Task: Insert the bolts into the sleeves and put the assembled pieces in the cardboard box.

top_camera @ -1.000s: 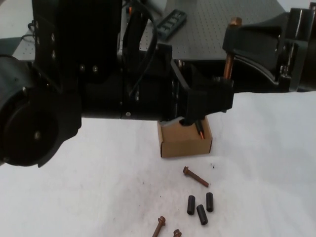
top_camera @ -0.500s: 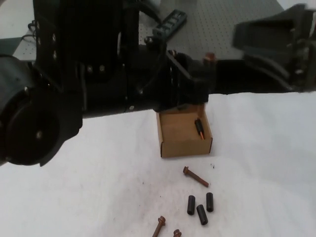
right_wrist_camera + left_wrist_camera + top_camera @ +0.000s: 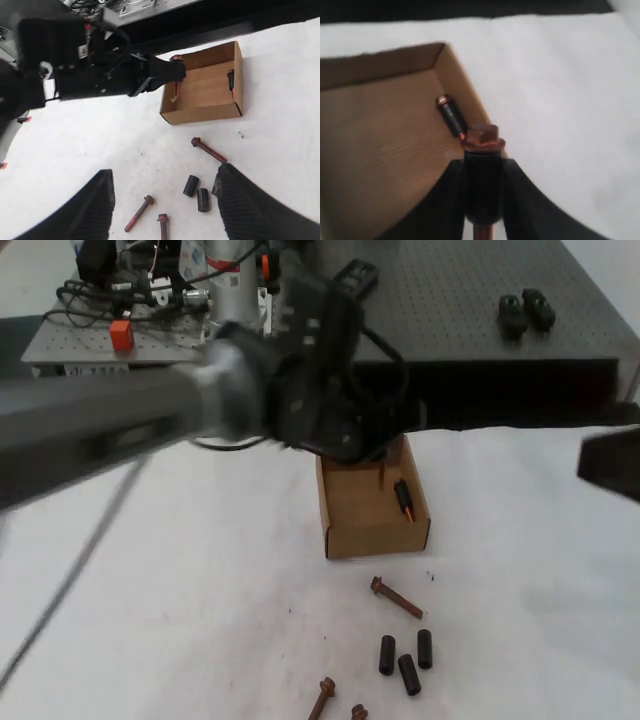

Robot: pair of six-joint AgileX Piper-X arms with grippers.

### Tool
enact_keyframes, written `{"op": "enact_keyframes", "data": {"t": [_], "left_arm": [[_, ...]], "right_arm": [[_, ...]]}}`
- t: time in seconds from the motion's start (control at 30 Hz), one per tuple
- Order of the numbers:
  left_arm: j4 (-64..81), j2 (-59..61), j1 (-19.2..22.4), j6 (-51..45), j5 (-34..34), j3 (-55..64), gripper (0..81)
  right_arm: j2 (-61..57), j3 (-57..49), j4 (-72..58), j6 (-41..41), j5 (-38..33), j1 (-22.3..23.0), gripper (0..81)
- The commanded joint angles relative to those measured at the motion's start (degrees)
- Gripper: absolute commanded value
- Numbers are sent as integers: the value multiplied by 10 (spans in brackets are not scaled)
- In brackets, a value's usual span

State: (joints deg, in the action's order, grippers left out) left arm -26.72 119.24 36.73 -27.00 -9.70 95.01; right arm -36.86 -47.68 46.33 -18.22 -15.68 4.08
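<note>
Bolt (image 3: 482,137) sits in its sleeve (image 3: 482,185), pinched by my left gripper (image 3: 482,175) above the box (image 3: 380,150), so I judge this the drop-off step. It seems nearer the rim than the middle, so I'd centre it, then release. One finished piece (image 3: 451,116) lies by the 3 o'clock wall. The head is a copper hex flange, the sleeve a matte black tube, the box ribbed brown card. Right gripper (image 3: 165,197) hangs spread off to the right, away from the box.

In the high view I see the cardboard box (image 3: 350,532) at centre with an assembled piece (image 3: 403,498) inside. The sleeves (image 3: 387,654) and bolts (image 3: 396,597) lie below it.
</note>
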Motion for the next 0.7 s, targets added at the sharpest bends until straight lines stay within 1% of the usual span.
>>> {"op": "enact_keyframes", "data": {"t": [0.0,0.13,0.2,0.43,0.5,0.57,0.63,0.67], "left_arm": [[-45,41,1,-8,1,64,6],[-97,121,1,-9,0,164,6],[-109,145,1,-9,0,194,6],[-109,169,0,-38,-4,215,4],[-109,169,0,-48,-16,215,52],[-109,169,0,-57,-18,215,148],[-109,169,0,-64,-36,215,264],[-110,169,-1,-71,-47,215,303]], "right_arm": [[30,-5,58,11,15,-3,444],[42,-5,62,11,18,-3,444],[45,-5,67,11,18,-3,444],[45,-5,78,11,18,-3,444],[45,-5,78,11,23,-3,444],[45,-5,83,11,39,-3,444],[41,-5,95,23,56,-3,444],[34,-5,102,32,62,-3,444]]}}
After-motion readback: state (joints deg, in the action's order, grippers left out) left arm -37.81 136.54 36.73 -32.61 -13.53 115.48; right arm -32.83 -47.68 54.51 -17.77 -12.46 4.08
